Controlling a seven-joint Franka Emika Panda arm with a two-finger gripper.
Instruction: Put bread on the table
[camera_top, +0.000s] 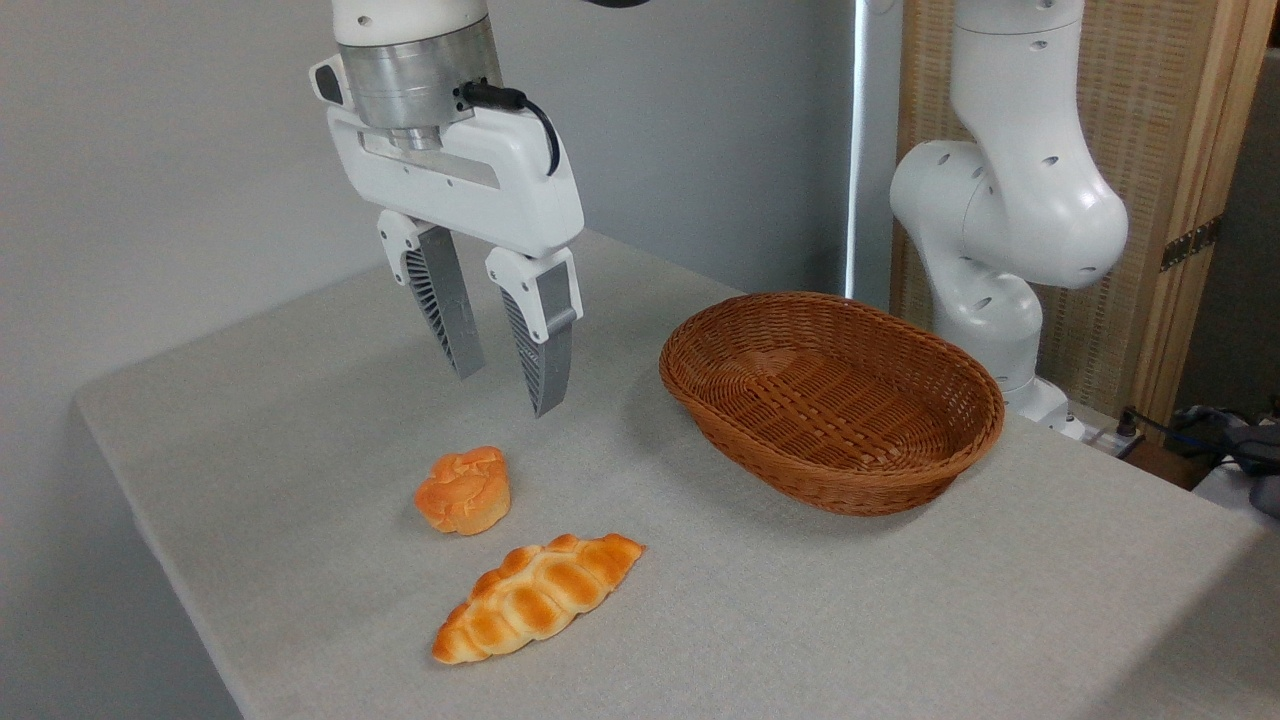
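Looks basically done: the bread (538, 598) lies flat on the table (900, 600), near edge, left of the basket (832, 400). The gripper (505, 392) hangs above, fingers apart, holding nothing.

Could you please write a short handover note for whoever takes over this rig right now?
Gripper: open, empty, hanging above the table, apart from everything.
Bread: lying flat on the table near the front edge, just in front of the bun.
Basket: to the right, empty.
Done: the bread appears to be placed on the table already.
Left: probably nothing but to pull the arm clear.
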